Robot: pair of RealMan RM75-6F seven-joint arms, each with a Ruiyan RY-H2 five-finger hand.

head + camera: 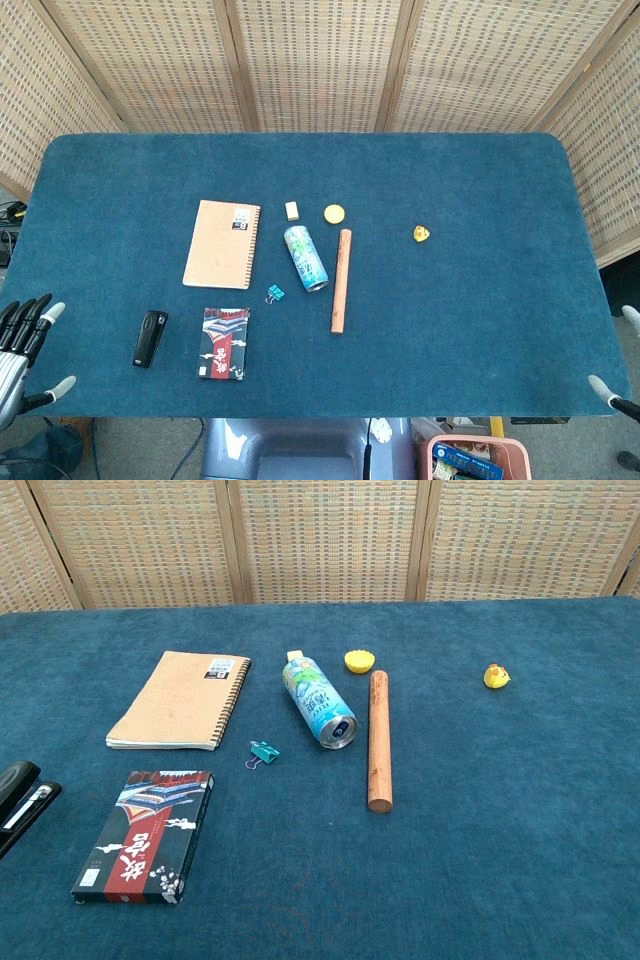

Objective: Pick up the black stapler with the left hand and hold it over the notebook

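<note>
The black stapler [150, 338] lies on the blue table near its front left; in the chest view the stapler [20, 800] is cut off by the left border. The tan spiral notebook [222, 244] lies flat behind it, also seen as the notebook [180, 700] in the chest view. My left hand [25, 345] hovers at the table's left front corner, fingers spread and holding nothing, well to the left of the stapler. Only fingertips of my right hand [612, 385] show at the right front edge.
A black and red box [224, 343] lies right of the stapler. A teal binder clip [275, 293], a lying can [305, 257], a wooden rod [342, 280], a white eraser [292, 210], a yellow cap [334, 213] and a small yellow toy [422, 234] lie mid-table.
</note>
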